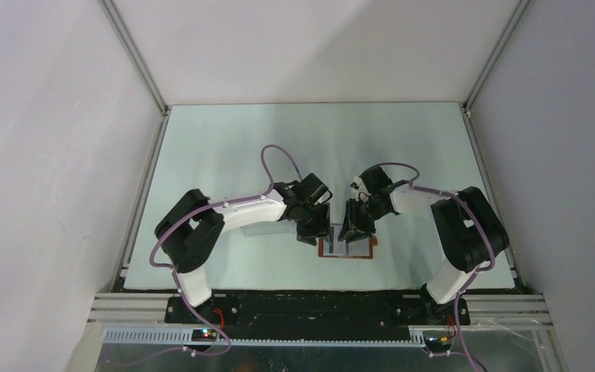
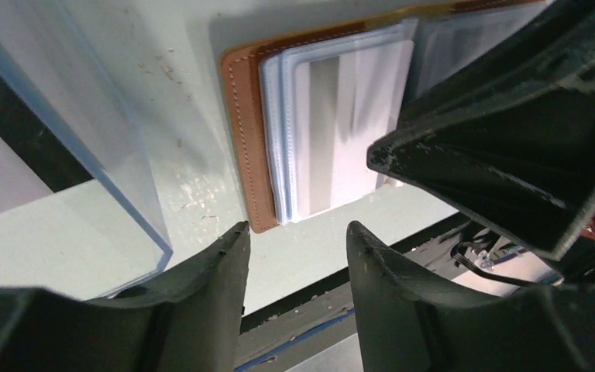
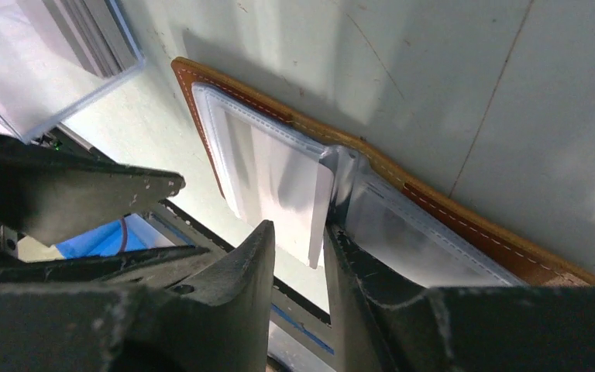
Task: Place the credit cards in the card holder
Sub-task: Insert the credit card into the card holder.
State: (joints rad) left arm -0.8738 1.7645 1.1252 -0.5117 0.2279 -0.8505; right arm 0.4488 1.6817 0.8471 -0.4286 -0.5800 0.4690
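Shows card holder (image 2: pixel 242 139) open flat on table (image 1: pixel 225 155) near front edge; credit card (image 3: pixel 283 186) in clear sleeve; left gripper (image 2: pixel 298 232) apart, empty; right gripper (image 3: pixel 298 232) narrowly parted over card.

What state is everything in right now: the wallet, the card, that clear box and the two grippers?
card holder: lying open, flat.
credit card: in a clear pocket, one edge sticking out near the fold.
clear box: standing beside the card holder, not touching it.
left gripper: open, holding nothing.
right gripper: narrowly open above the credit card's edge; no grip evident.
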